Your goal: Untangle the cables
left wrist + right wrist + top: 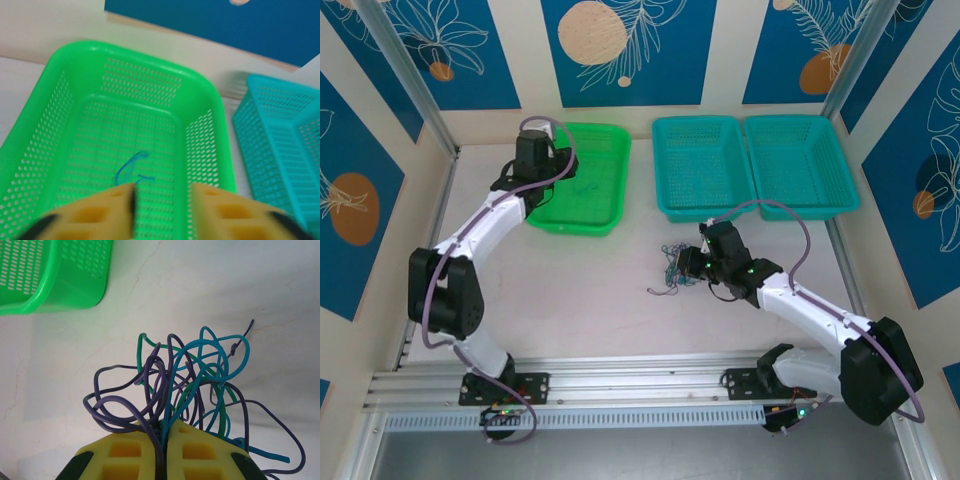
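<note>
Yellow right fingers (pixel 125 455) around tangled cables (pixel 170 399)

I find nothing to read on my screens: no writing, number or brand. The blue wall panels (pixel 660 60) carry only drawn leaves and pale orange discs. The green basket (pixel 600 127) and teal baskets (pixel 705 165) are plain mesh.

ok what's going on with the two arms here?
Cable untangling, partway through. The right gripper is shut on the tangle of cables, a bunch of purple, blue and green strands lying on the table near the green basket. The left gripper hovers open over that basket, where one blue cable lies loose on the bottom, apart from the fingers.
</note>
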{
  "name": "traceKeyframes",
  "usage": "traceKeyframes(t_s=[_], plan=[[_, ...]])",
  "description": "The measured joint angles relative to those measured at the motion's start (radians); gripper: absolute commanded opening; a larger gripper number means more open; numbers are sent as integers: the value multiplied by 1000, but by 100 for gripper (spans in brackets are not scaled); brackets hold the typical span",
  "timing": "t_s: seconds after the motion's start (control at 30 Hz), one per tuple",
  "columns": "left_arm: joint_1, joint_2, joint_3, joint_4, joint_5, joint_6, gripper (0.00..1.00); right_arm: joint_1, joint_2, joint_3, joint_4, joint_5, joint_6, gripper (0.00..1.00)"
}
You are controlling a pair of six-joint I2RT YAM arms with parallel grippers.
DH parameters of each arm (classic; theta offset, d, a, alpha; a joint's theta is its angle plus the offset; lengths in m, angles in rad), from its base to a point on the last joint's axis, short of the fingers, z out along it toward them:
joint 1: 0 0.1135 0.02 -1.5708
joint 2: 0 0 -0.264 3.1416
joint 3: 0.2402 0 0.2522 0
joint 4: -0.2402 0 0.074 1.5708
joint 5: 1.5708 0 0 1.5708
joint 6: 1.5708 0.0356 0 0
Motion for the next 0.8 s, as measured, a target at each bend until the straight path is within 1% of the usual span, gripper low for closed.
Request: traceKeyframes(t_s=[0.1, 0.2, 0.3, 0.4, 0.47, 0.53, 0.63, 0.73, 0.8], plan=[[0, -8, -10, 6, 2, 4, 64, 0, -7, 0, -3, -4, 4, 0], [0, -79, -46, 23, 29, -1, 65, 0, -10, 0, -5, -17, 8, 0], [0, -218, -123, 35, 106, -18, 66, -3, -10, 2, -6, -37, 9, 0], [-7, -391, -230, 61, 221, -39, 66, -13, -9, 7, -5, -63, 14, 0], [-28, -507, -311, 82, 293, -42, 66, -27, -8, 15, 1, -95, 16, 0], [-69, -607, -390, 93, 342, -38, 65, -43, -2, 18, 23, -136, 16, 0], [-167, -715, -498, 89, 386, -25, 64, -59, 32, 36, 53, -207, 16, 0], [-278, -770, -588, 87, 409, -10, 60, -60, 89, 77, 61, -259, 21, 0], [-344, -775, -640, 96, 422, -1, 57, -60, 124, 100, 73, -276, 37, 0]])
